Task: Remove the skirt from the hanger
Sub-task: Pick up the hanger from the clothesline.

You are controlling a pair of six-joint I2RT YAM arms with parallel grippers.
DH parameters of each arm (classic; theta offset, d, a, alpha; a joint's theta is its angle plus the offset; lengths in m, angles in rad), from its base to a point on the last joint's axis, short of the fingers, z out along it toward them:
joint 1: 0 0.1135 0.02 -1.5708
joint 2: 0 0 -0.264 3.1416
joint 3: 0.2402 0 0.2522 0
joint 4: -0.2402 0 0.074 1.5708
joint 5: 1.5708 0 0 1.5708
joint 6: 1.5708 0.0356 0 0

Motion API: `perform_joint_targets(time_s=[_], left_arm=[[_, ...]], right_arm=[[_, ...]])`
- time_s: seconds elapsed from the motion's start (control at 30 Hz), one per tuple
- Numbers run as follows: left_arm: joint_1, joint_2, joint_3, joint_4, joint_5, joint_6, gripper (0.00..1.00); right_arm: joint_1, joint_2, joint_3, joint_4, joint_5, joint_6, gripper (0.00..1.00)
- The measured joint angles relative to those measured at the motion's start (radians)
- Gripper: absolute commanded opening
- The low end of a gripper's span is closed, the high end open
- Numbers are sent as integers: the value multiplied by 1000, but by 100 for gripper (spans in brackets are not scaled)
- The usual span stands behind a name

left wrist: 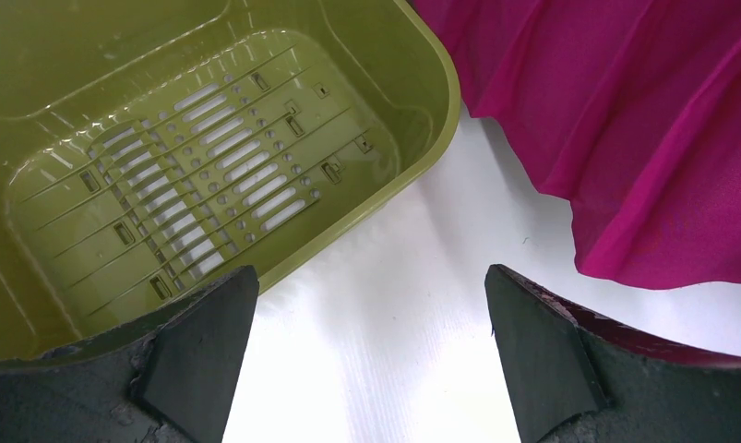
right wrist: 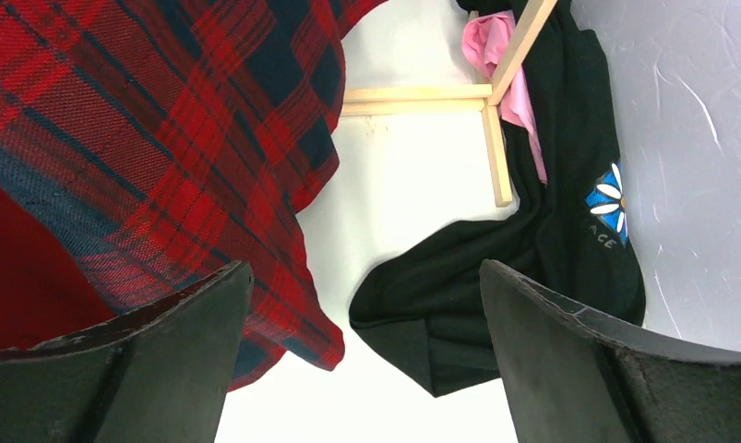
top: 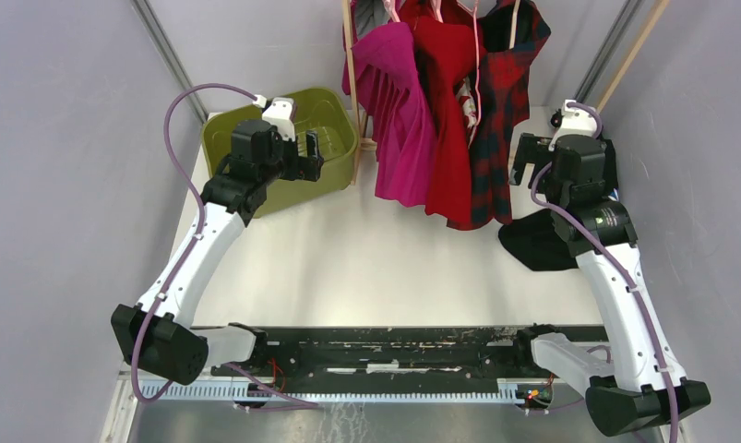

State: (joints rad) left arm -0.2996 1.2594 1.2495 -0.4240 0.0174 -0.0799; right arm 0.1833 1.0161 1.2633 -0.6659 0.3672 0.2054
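Note:
Three skirts hang side by side from pink hangers [top: 476, 41] on a wooden rack at the back: a magenta pleated skirt [top: 399, 120], a red skirt [top: 445, 111] and a red-and-navy plaid skirt [top: 500, 120]. My left gripper [top: 304, 157] hovers open over the basket's right rim, left of the magenta skirt [left wrist: 625, 120]; nothing lies between its fingers [left wrist: 371, 314]. My right gripper [top: 530, 159] stands open just right of the plaid skirt [right wrist: 163, 120], holding nothing [right wrist: 362, 314]. The plaid hem hangs by its left finger.
An olive-green basket [top: 329, 111] sits at the back left, its slotted floor [left wrist: 191, 166] bare. A black garment [top: 537, 242] with a daisy print lies on the table at the right, partly over the rack's wooden foot [right wrist: 422, 92]. Grey walls close in both sides.

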Motion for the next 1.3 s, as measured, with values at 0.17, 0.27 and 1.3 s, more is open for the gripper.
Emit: perform_joint_targets(time_s=[0.17,0.27,1.3], left_arm=[[0,0,0,0,0,0,100],[0,0,0,0,0,0,99],[0,0,0,-16,3,24,100]], right_arm=[[0,0,0,4,-18,-8,100],[0,0,0,7,-31,-21,99],[0,-59,-2,-1,-180,-249,1]])
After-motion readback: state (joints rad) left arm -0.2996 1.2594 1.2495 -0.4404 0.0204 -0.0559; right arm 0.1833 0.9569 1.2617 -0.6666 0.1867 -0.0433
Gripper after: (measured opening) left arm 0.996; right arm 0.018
